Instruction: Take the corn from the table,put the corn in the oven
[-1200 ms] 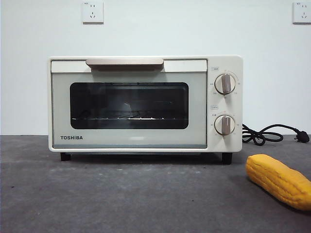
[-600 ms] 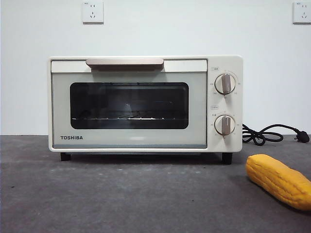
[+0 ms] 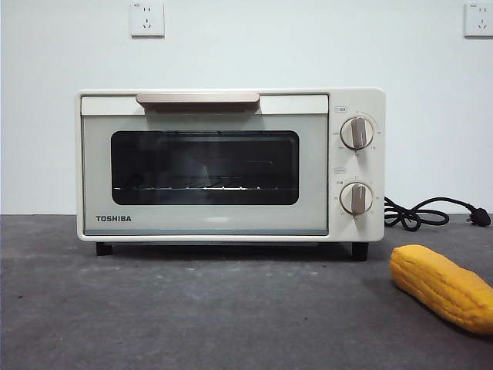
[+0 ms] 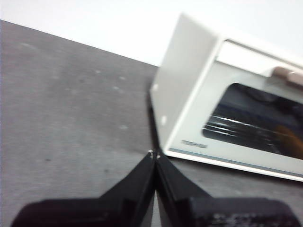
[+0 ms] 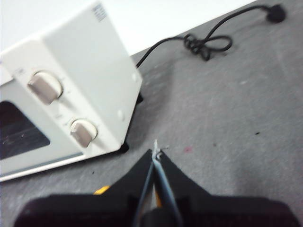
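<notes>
The corn (image 3: pixel 443 287), a yellow-orange cob, lies on the dark grey table (image 3: pixel 192 308) at the front right, apart from the oven. The cream-white TOSHIBA oven (image 3: pixel 208 166) stands in the middle with its door closed and its beige handle (image 3: pixel 198 99) at the top. No arm shows in the front view. My left gripper (image 4: pixel 154 154) is shut and empty, hovering over bare table near the oven's (image 4: pixel 184 94) left front corner. My right gripper (image 5: pixel 155 152) is shut and empty, off the oven's (image 5: pixel 94 61) knob side. A sliver of the corn (image 5: pixel 101 190) peeks from under its jaws.
A black power cord (image 3: pixel 420 212) with its plug lies coiled on the table behind the oven's right side, also seen as the cord (image 5: pixel 203 42) in the right wrist view. Two wall sockets (image 3: pixel 147 19) sit high on the white wall.
A faint reflection in the oven's glass has faded. The corn and the oven have not moved.
</notes>
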Available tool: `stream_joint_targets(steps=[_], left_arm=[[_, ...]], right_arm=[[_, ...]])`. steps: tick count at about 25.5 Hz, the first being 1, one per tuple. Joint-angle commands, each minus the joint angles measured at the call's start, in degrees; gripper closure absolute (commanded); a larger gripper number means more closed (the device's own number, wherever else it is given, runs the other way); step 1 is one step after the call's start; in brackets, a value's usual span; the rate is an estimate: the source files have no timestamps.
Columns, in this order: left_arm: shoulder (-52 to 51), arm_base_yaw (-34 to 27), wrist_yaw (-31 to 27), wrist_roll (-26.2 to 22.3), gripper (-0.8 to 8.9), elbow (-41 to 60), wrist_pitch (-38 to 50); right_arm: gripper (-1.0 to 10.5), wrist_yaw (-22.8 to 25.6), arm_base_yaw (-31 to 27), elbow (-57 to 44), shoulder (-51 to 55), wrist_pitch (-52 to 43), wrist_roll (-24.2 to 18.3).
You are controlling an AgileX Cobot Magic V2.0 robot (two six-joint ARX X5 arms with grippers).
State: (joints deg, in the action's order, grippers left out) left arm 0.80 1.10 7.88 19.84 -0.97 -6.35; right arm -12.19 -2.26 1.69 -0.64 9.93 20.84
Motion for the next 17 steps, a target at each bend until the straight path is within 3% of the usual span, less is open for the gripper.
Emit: stream_joint_targets(steps=[1,4,8,17], left_arm=[[0.1,0.1,3.1,2.3,8.17,-0.1,0.9],[0.1,0.1,7.4,2.2,8.16,-1.4,1.3],[0.5,0.1,9.0,2.1,8.14,-4.8,1.2],[7.6,0.1,9.0,-0.8,8.14,-15.5,-1.2]], right_arm=[[9.5,0.2,0.0,-0.3,0.0,-1.4,0.9],[9.2,-1.0,0.0,0.8,0.0,-1.3,3.3],[7.2,-3.7,0.0,4.0,0.0,-0.6,3.4],[6.8,-4.1,0.0,15.6,-2.8,9.0,1.2]])
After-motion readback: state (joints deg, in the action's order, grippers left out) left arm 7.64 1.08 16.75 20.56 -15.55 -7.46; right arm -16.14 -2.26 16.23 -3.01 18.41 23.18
